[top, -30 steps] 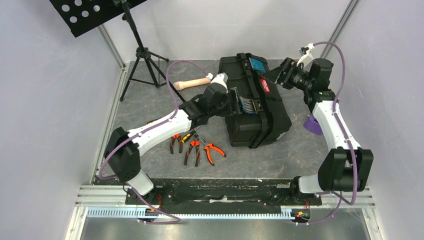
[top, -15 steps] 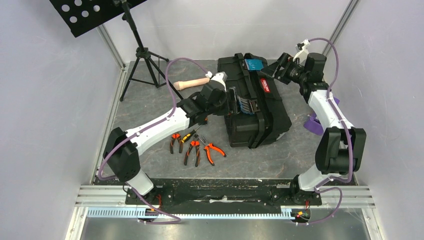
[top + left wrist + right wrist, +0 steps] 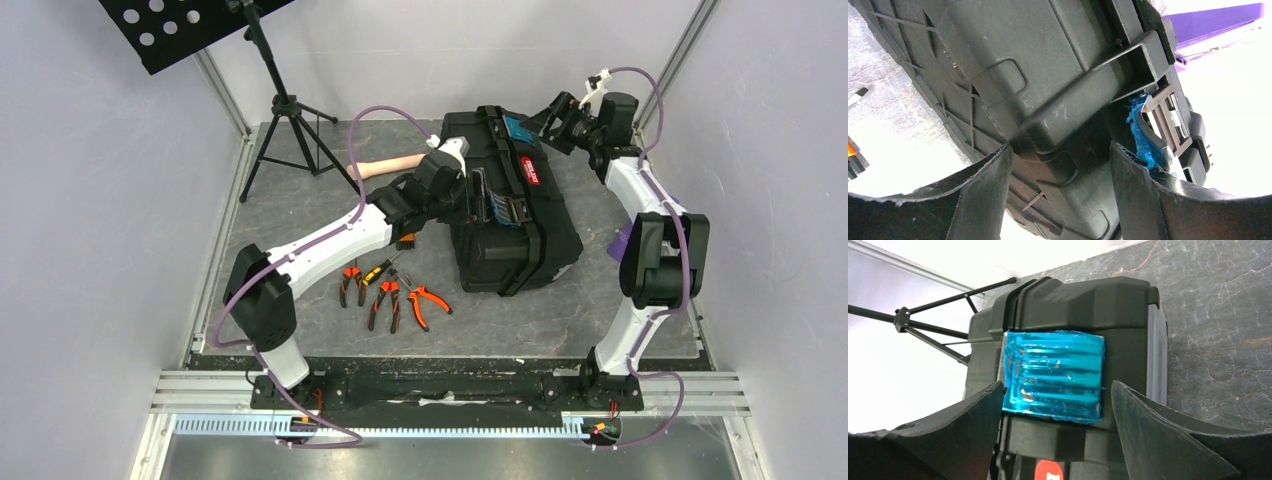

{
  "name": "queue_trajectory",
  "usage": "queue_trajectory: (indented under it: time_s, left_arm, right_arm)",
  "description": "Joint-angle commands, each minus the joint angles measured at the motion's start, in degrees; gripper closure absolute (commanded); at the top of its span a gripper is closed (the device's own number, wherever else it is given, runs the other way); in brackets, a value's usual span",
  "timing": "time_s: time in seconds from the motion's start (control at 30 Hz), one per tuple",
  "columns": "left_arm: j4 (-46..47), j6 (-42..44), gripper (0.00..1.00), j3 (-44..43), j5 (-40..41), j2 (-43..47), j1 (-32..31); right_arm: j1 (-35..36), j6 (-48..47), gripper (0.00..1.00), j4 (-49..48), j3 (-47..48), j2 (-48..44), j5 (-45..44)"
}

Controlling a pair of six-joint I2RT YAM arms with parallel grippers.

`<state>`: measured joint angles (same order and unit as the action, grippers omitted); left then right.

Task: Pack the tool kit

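Nearest, the orange-handled pliers (image 3: 392,300) and a yellow-and-black screwdriver (image 3: 380,270) lie loose on the table (image 3: 290,200), at about 8 o'clock from the toolbox (image 3: 520,240). The toolbox itself sits shut near the table's middle, so the step in hand looks to be freeing its latches. The left jaws stand apart at the box's 9 o'clock side, straddling a black rib just beside a blue latch (image 3: 1140,132) and not yet on it; they would do better to shift toward that latch before closing, then pull its free edge away from the box rather than squeeze the rib. Farther off, at the 12 o'clock end, the right jaws stand apart on either side of the other blue latch (image 3: 1053,375), well centred; a light close and a lift should do. One arm ought to brace the box lest it slide.
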<state>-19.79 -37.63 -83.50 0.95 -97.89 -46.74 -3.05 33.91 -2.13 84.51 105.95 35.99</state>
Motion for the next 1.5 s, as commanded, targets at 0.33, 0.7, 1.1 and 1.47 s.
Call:
queue_trajectory:
  time_s: [0.33,0.7,1.1,1.47]
  left_arm:
    - [-7.6,4.9,0.29,-2.3,0.6,-8.5,-0.1]
    - [-8.6,5.2,0.31,-2.8,0.6,-11.4,-0.5]
    - [-8.6,4.9,0.32,-3.0,0.7,-12.8,-1.0]
    - [-8.6,4.8,0.32,-2.3,0.7,-12.6,-1.1]
  right_arm:
    - [0.7,3.9,0.2,-2.8,4.0,4.7,3.2]
    - [-0.1,22.8,0.27,-25.0,-1.6,-0.3,11.6]
    - [0.2,16.1,0.29,-18.6,1.1,-4.1,10.1]
    - [-2.3,-1.3,0.29,0.6,3.2,-0.8,-3.4]
